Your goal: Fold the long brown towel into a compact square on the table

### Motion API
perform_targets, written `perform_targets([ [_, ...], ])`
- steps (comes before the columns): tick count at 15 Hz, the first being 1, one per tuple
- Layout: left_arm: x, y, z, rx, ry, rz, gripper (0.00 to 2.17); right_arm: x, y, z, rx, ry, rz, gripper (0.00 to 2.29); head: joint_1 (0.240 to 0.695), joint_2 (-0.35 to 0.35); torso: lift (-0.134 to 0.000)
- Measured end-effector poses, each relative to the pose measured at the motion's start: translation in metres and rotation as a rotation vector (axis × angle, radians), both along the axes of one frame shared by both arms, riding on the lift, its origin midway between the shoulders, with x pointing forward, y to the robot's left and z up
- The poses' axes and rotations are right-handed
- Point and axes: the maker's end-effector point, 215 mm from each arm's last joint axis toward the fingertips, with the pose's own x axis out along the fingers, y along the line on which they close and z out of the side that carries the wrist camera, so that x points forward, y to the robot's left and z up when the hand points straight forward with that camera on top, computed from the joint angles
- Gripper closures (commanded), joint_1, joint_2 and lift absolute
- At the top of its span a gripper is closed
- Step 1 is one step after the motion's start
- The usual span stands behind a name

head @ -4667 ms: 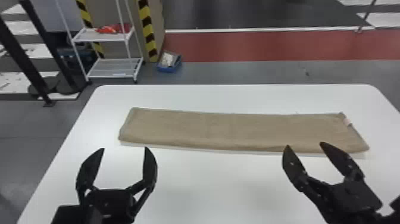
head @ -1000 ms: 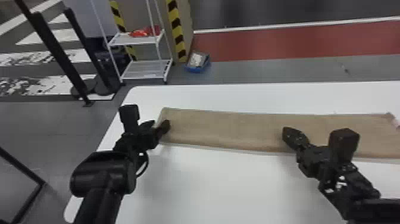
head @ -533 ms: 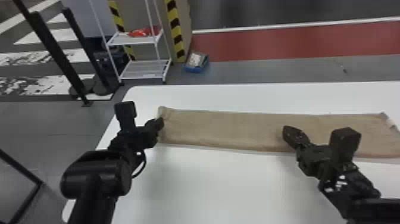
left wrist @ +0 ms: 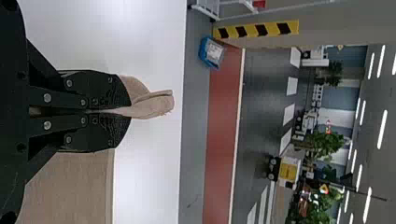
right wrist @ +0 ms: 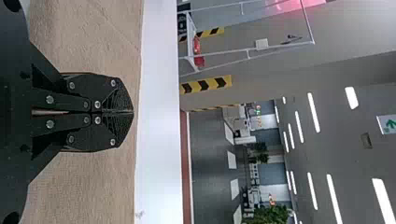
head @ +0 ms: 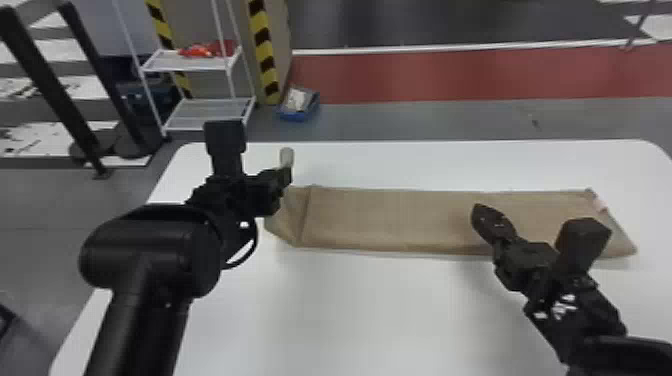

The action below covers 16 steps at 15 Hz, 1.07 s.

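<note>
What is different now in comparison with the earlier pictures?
The left gripper, open in front of the towel at first, has shut on the towel's left end and lifted it up and to the right. The right gripper, also open at first, moved forward over the towel and closed. Most of the towel lies flat on the table as before.

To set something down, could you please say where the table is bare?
The table is bare on the near side of the towel, between left gripper and right gripper, and past the towel's far edge. Around both grippers is crowded.
</note>
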Motion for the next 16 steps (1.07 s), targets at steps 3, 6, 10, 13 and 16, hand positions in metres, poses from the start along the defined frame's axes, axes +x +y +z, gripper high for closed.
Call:
perform_targets([
  [3, 0.0, -0.112, 0.012, 0.0, -0.009, -0.125, 1.44, -0.008, -0.072, 0.023, -0.022, -0.04, -0.096, 1.67, 0.695, -0.169, -0.123],
  [6, 0.004, -0.166, -0.019, 0.098, -0.003, -0.192, 1.44, -0.023, -0.163, 0.038, -0.016, -0.056, -0.228, 1.67, 0.695, -0.291, -0.123],
  [10, 0.013, -0.193, -0.056, 0.144, -0.031, -0.22, 0.7, -0.038, -0.228, 0.039, -0.008, -0.053, -0.301, 1.67, 0.695, -0.35, -0.123],
  [13, 0.004, -0.208, -0.063, 0.1, -0.037, -0.245, 0.0, -0.033, -0.226, 0.033, -0.002, -0.045, -0.299, 1.26, 0.695, -0.35, -0.123],
  [16, -0.01, -0.215, -0.053, 0.052, -0.069, -0.256, 0.03, -0.021, -0.185, 0.027, 0.016, -0.029, -0.253, 0.74, 0.695, -0.35, -0.123],
])
